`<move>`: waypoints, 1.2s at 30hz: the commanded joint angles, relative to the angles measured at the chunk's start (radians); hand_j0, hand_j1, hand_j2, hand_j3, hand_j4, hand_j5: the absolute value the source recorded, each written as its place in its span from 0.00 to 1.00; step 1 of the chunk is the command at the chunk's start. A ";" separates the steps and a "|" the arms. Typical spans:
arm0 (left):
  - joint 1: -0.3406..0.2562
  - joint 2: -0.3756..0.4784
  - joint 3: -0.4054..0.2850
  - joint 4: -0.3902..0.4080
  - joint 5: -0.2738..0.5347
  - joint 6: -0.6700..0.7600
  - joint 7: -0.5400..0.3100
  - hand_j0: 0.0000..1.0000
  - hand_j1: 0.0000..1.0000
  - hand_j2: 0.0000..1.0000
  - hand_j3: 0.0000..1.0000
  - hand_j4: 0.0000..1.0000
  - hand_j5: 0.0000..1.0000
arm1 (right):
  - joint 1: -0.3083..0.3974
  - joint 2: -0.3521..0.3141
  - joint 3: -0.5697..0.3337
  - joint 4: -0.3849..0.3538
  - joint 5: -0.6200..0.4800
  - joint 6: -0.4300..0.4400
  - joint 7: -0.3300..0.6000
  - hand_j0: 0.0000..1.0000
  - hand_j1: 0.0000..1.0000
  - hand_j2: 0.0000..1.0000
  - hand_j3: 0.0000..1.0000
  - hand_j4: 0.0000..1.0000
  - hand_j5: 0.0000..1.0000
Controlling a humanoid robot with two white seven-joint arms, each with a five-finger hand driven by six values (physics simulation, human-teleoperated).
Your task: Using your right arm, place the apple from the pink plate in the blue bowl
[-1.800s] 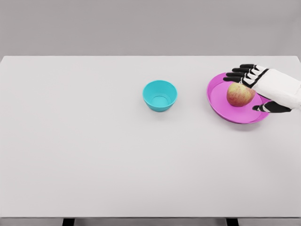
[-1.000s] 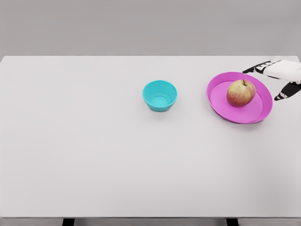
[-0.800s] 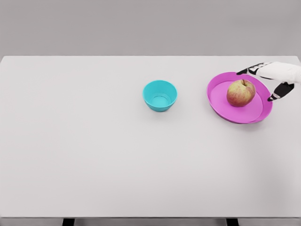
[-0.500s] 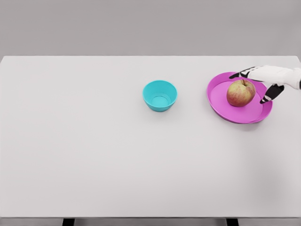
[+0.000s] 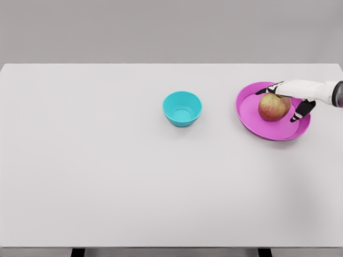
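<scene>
Apple's setting first: wide white table, blue bowl near its centre, pink plate well to the right. Right hand reaching in from the right edge, fingers spread around the fruit's far and right sides, not closed. Apple sitting upright on the plate.

Right arm cut by right edge — apple contact unclear.

The right hand is white-shelled with black fingertips and joints.
</scene>
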 commanded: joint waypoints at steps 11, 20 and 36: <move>0.000 0.000 0.000 0.000 -0.001 0.000 0.000 1.00 1.00 1.00 1.00 1.00 1.00 | -0.006 0.011 0.022 0.007 -0.005 0.005 0.000 1.00 1.00 1.00 1.00 1.00 1.00; 0.000 0.000 0.000 0.000 0.001 0.000 0.000 1.00 1.00 1.00 1.00 1.00 1.00 | -0.006 0.011 0.024 0.010 -0.002 0.008 0.000 0.74 0.74 0.74 0.74 0.74 0.74; 0.000 0.000 0.000 0.000 0.001 0.000 0.000 1.00 1.00 1.00 1.00 1.00 1.00 | -0.032 0.007 0.025 0.000 0.005 -0.007 0.000 0.65 0.65 0.65 0.65 0.65 0.65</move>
